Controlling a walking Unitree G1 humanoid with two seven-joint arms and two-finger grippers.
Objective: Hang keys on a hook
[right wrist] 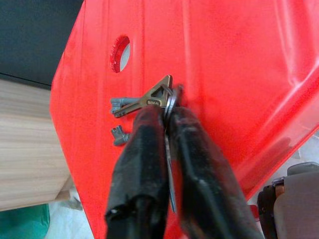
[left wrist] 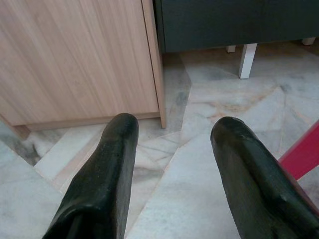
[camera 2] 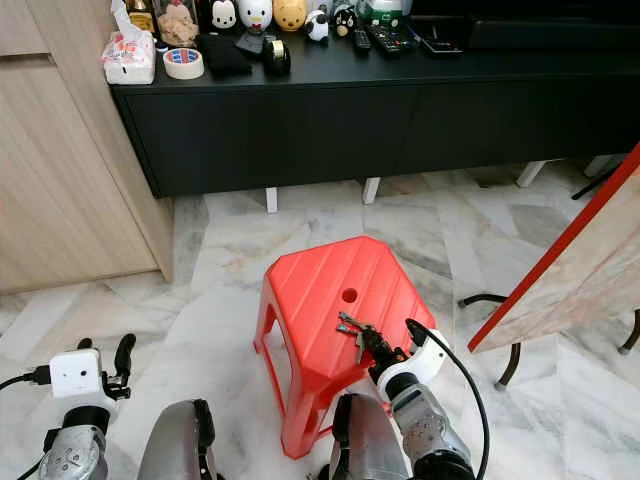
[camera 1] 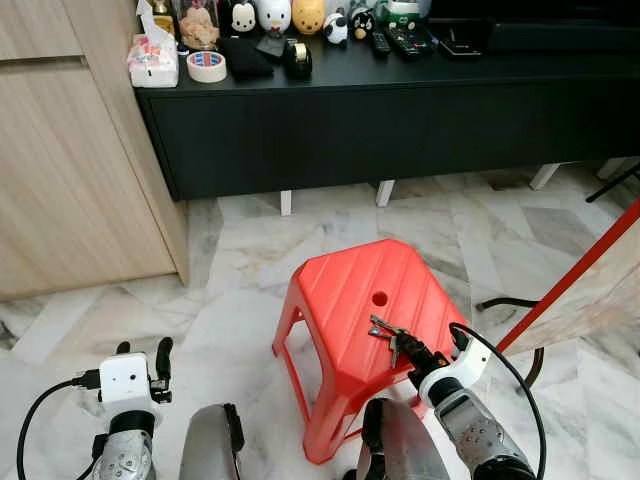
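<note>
The right claw [right wrist: 164, 117] is clenched on the keys [right wrist: 144, 102], which rest on the top of the red stool [camera 1: 345, 290]. In the head views the bunch lies at 10 o'clock from the claw, just beyond the fingertips, with the stool's round hole [camera 1: 379, 298] farther out at 12 o'clock from the keys. The wrist view shows the fingers pinching at the key ring; the key blades run roughly crosswise to the fingers. Whether the keys are already lifted clear of the stool top or are touching it cannot be told with certainty.

The left claw [left wrist: 172, 164] hangs released, fingers apart, low over the marble floor [camera 1: 230, 250] beside the wooden cabinet [camera 1: 70, 150]. It is well apart from the stool; the right arm is the nearer one.

No hook can be identified in these views. The black surface [camera 1: 400, 65] at 12 o'clock carries a tape roll [camera 1: 207, 66], a tissue pack [camera 1: 153, 58], figurines and remote controls. A red-edged board [camera 1: 590, 270] leans at 3 o'clock, with curved black furniture legs on the floor near its foot. Both are probable obstructions if the robot turns right.
</note>
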